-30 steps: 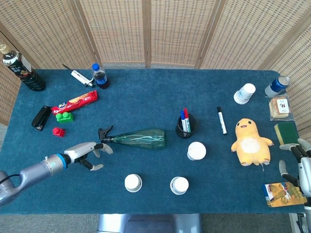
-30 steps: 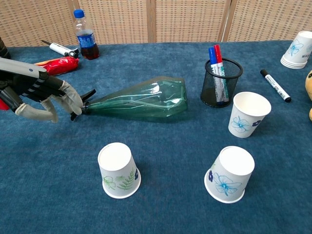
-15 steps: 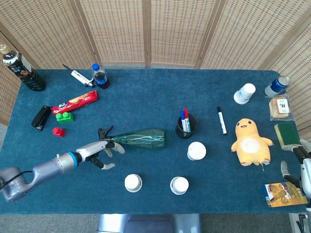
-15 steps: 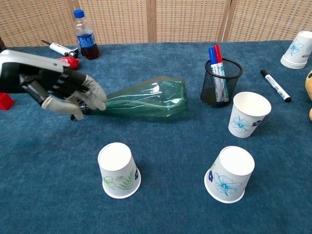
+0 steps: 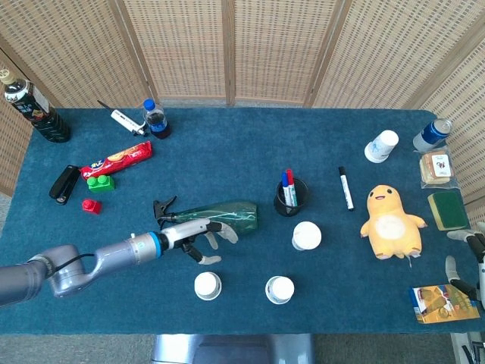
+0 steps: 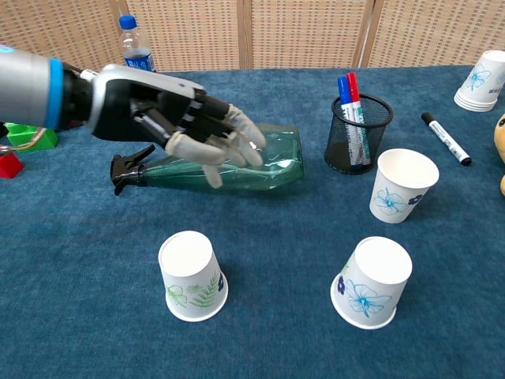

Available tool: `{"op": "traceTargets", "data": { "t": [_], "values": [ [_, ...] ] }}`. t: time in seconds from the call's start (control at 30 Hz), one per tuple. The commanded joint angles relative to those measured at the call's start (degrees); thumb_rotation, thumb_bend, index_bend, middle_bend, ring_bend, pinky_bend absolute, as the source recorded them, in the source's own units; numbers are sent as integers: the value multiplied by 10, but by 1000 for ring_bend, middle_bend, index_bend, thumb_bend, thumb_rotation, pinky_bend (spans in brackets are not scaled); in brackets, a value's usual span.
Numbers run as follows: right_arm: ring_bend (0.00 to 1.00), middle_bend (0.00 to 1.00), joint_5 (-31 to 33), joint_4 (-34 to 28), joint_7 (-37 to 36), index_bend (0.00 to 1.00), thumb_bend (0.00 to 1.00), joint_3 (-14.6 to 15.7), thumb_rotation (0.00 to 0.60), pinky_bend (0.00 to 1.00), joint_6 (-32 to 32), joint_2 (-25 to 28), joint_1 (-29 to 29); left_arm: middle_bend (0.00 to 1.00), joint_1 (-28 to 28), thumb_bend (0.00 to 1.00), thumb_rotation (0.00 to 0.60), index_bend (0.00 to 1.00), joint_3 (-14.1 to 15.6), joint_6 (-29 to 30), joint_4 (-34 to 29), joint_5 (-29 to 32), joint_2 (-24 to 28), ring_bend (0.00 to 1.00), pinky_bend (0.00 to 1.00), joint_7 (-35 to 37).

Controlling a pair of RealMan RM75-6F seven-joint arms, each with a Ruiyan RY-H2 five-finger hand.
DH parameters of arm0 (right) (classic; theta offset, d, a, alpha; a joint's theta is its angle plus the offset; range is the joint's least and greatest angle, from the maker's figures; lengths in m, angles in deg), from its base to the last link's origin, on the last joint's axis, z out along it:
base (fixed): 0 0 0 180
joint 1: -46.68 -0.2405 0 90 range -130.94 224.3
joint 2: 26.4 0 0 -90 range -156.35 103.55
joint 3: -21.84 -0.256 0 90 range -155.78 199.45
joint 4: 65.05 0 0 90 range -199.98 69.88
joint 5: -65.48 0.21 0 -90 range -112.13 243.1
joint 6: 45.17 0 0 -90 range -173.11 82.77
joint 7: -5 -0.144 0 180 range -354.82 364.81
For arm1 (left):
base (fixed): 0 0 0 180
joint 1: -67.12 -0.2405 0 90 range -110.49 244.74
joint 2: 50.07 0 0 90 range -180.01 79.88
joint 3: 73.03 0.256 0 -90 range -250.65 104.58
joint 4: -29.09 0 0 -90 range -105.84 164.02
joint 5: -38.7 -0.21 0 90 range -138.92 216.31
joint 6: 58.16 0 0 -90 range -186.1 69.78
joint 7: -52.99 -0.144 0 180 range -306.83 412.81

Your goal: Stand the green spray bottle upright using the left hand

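The green spray bottle (image 6: 229, 163) lies on its side at centre frame. Our left hand (image 6: 209, 136) hovers over its body, fingers (image 6: 245, 134) spread, holding nothing; we should wrap the wide body before tipping it upright.

Green spray bottle (image 5: 223, 215) (image 6: 237, 164) flat on side, black nozzle pointing left.

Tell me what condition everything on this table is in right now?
green spray bottle: lying on its side.
left hand: fingers apart over the bottle, holding nothing.
right hand: at the table edge, state unclear.
pen cup: upright, holding markers.
three paper cups: two upside down, one upright.
cola bottle: upright, capped.
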Motion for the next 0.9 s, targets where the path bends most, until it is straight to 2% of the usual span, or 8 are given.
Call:
{"op": "traceTargets", "data": {
  "t": [0.03,0.33,0.53,0.7,0.9],
  "values": [
    [146,352,-2,1,-3,333,505,0,600,209,2,0,2,274,17,428,558,251,-12,-14,7,20,-22,214,339,12],
    [146,352,-2,7,-19,333,506,2,600,210,12,2,13,274,47,428,559,245,-28,-53,43,67,-80,212,341,25],
    [146,352,-7,11,-34,334,506,5,600,214,18,3,20,274,45,429,561,237,-51,-68,79,126,-122,205,335,22],
    [146,352,-11,14,-44,333,506,7,600,217,24,6,26,272,23,428,559,235,-71,-52,113,192,-153,182,308,-34],
    [148,352,-15,16,-50,333,506,8,600,223,24,6,28,260,-5,429,556,223,-89,-35,114,265,-157,161,299,-111]
  ]
}}
